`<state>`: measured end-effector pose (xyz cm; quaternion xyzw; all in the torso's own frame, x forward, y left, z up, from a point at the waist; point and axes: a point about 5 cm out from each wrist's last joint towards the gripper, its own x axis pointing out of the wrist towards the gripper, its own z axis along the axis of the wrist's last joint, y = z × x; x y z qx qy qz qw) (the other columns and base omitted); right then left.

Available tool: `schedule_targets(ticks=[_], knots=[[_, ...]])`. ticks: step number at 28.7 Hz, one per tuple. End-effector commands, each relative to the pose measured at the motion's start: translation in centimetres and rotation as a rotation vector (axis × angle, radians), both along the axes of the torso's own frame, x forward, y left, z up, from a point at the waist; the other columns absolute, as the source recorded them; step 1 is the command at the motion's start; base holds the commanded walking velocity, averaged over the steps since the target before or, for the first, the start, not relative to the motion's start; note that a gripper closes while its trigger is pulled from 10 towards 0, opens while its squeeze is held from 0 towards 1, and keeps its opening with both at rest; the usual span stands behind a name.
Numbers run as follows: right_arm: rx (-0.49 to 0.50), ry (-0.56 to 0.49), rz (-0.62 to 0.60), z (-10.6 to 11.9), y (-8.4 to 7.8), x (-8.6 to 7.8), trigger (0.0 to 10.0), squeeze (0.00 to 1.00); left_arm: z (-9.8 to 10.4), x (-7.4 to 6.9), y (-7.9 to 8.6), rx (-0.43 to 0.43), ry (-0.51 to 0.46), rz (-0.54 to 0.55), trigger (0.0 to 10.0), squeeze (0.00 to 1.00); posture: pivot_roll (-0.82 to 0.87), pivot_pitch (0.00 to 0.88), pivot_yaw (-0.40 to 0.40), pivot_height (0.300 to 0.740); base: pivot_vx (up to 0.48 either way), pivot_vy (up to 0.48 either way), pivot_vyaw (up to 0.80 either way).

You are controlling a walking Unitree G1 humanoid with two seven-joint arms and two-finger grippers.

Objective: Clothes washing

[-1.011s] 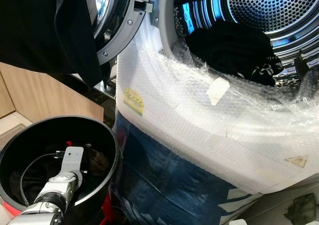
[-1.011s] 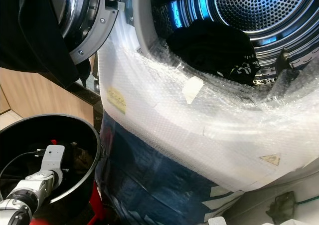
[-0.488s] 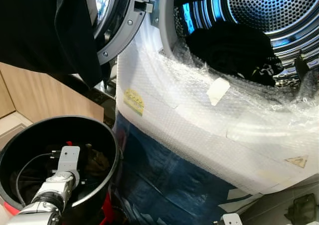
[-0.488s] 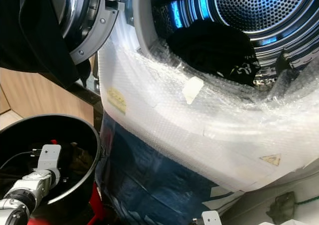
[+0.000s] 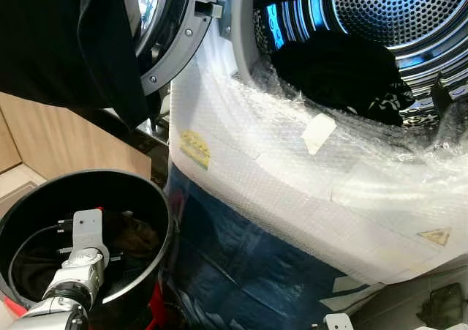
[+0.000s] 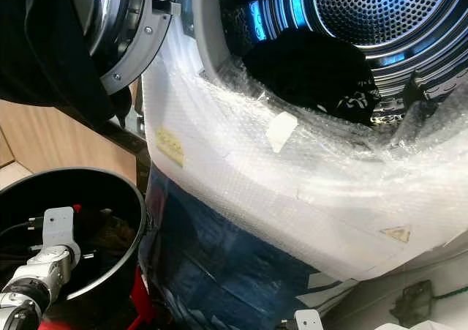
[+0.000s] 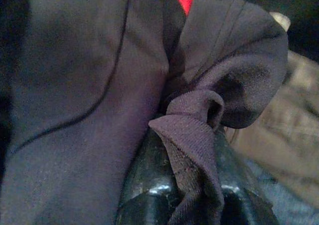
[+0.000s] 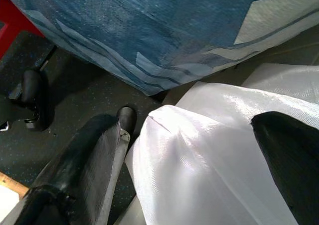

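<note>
In the black basket (image 5: 157, 198) now sits the left gripper (image 7: 189, 195), moved a little sideways; its fingers (image 7: 149, 190) pinch a fold of dark purple garment (image 7: 89, 85), probably to lift it toward the drum (image 5: 395, 15). Right gripper (image 8: 199, 150) hangs idle, spread wide.

silver ribbed left arm (image 5: 77, 282); grey wrist block; black cable; glossy black fingers (image 8: 82, 162)

A home laundry corner: an open front-loading washing machine (image 5: 307, 176) still wrapped in bubble film, a round black laundry basket (image 5: 157, 198) beside it, pale wooden cabinetry (image 5: 66, 143) behind.
</note>
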<state>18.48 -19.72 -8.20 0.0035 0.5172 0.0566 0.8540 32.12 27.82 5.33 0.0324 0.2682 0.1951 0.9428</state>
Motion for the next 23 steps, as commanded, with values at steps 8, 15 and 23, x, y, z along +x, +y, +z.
schedule_targets(ticks=[8,15,23], knots=[[0.013,-0.011,-0.039,0.2,-0.2,0.4,10.0,0.0,5.1,1.1,-3.0,0.097,-0.259,-0.214,0.0,0.0,0.14,0.053,-0.224,0.74,0.0,0.0,0.0],[0.027,-0.012,-0.034,0.2,0.2,0.6,10.0,0.0,8.4,-1.7,-7.1,0.075,-0.353,-0.5,0.0,0.0,0.16,0.06,-0.221,0.74,0.0,0.0,0.0],[0.071,-0.051,-0.028,0.6,1.1,1.5,10.0,0.0,13.9,-4.8,-8.8,-0.016,-0.462,-0.763,0.0,0.0,0.19,0.061,-0.217,0.74,0.0,0.0,0.0]])
